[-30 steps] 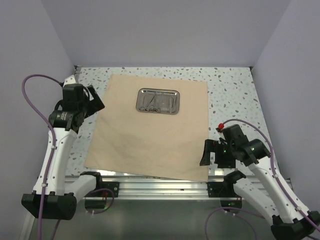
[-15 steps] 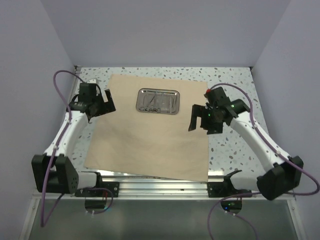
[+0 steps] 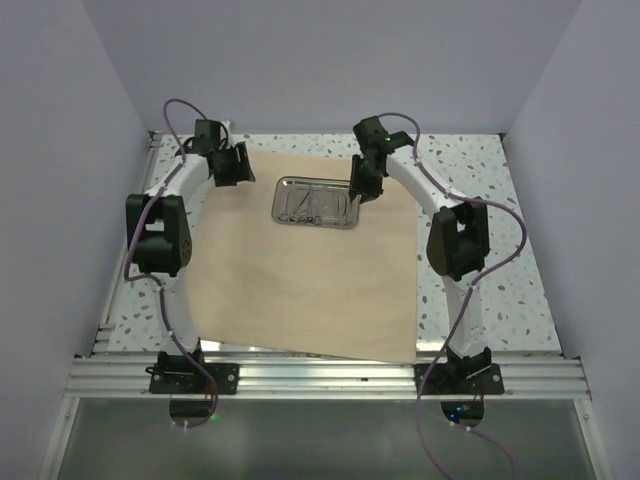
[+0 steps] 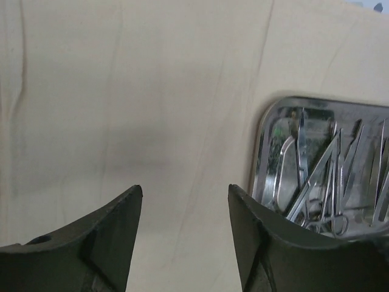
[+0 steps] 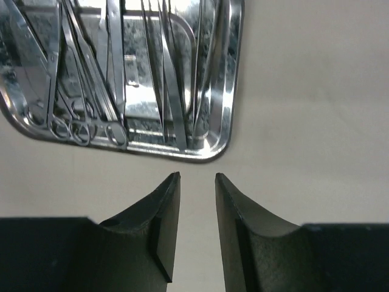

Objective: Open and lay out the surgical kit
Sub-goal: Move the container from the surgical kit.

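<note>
1 steel tray [image 5: 236,73] lies on the wrap sheet [image 3: 300,280] near the tabletop's [image 3: 470,170] far edge, long axis along that edge. My right gripper [image 5: 197,179], narrowly parted and empty, hovers at its right end, nearer than my wide-spread left gripper [image 4: 185,194].

I find both arms built alike: white tubular links joined by bulky black housings. The left arm [image 3: 155,235] shows at 9 o'clock of the overhead view, the right arm [image 3: 457,240] at 3 o'clock. A thin purple cable [image 3: 176,101] trails along each. A green indicator light [image 3: 387,141] glows on the right wrist. Black base brackets [image 3: 185,372] sit at 7 and 5 o'clock. On the left gripper [image 4: 185,191] and right gripper [image 5: 197,177], the fingers [image 4: 115,234] are matte black with curved inner faces. One left finger carries a small round hole [image 4: 39,240].
</note>
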Robot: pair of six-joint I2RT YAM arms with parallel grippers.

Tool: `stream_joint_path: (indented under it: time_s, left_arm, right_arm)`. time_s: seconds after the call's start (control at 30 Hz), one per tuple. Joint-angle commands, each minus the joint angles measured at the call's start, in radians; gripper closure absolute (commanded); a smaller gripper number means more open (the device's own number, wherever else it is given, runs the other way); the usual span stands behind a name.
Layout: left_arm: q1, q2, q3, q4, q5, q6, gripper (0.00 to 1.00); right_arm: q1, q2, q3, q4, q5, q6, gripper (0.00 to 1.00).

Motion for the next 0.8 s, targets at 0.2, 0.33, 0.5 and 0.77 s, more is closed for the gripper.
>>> stream_joint_path:
  time_s: [0.2, 0.33, 0.5, 0.77]
  left_arm:
    - [-0.102, 0.215, 0.288, -0.019, 0.110, -0.037, 0.42]
    - [-0.146, 0.209, 0.270, -0.022, 0.078, -0.025, 0.42]
    - [-0.169, 0.199, 0.229, -0.019, 0.020, -0.011, 0.43]
    - [-0.169, 0.192, 0.216, -0.028, -0.022, 0.011, 0.50]
  right_arm:
    - [-0.007, 0.268, 0.364, -0.120, 0.151, 0.002, 0.66]
    - [-0.018, 0.281, 0.365, -0.113, 0.178, 0.002, 0.61]
    - [-0.029, 0.307, 0.355, -0.097, 0.182, -0.017, 0.61]
    - [-0.027, 0.353, 0.336, -0.061, 0.171, -0.017, 0.64]
